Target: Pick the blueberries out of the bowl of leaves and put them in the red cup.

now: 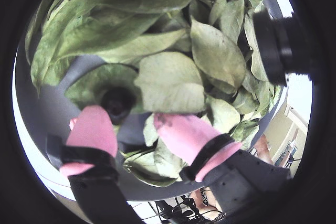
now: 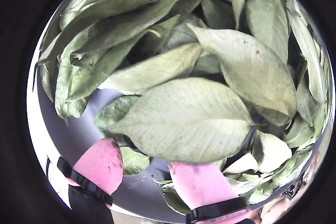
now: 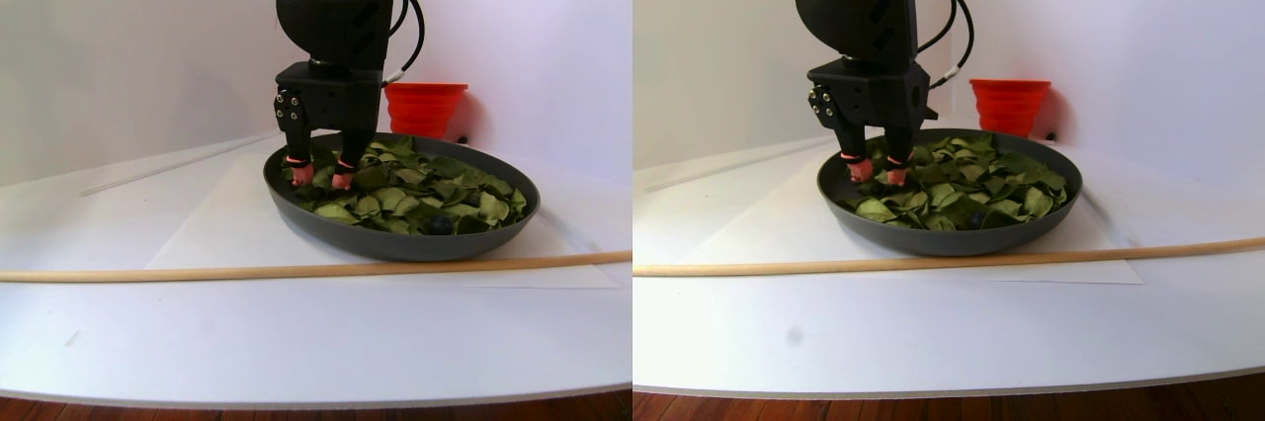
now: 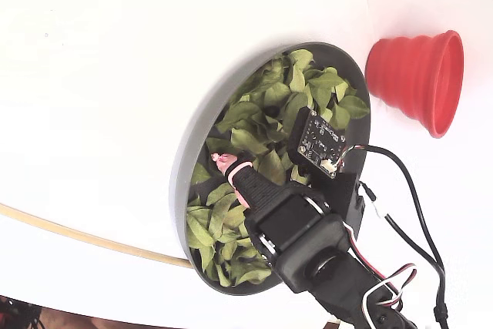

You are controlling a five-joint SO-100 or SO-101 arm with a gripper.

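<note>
Down among the leaves stood the claw, its two pink-tipped fingers spread apart with nothing between them. In a wrist view a dark blueberry sat just beyond the finger at seven o'clock, touching its tip and lying partly on a leaf; it sat off to that side and was not gripped. In another wrist view the claw showed the same open spread, with one broad pale leaf lying just past the fingertips and the blueberry hidden.

The bowl rested on a white sheet on the bench, with leaves covering most of its floor. In the stereo pair the claw came down at a slant into the bowl's nine o'clock side, close to the rim. One more dark berry showed near the bowl's front edge, around five o'clock. The red cup stood upright behind the bowl, at roughly one o'clock from it, right up against the rim. A thin wooden rod lay across the bench just in front of the bowl.

In the fixed view the cup appeared at two o'clock from the bowl.
</note>
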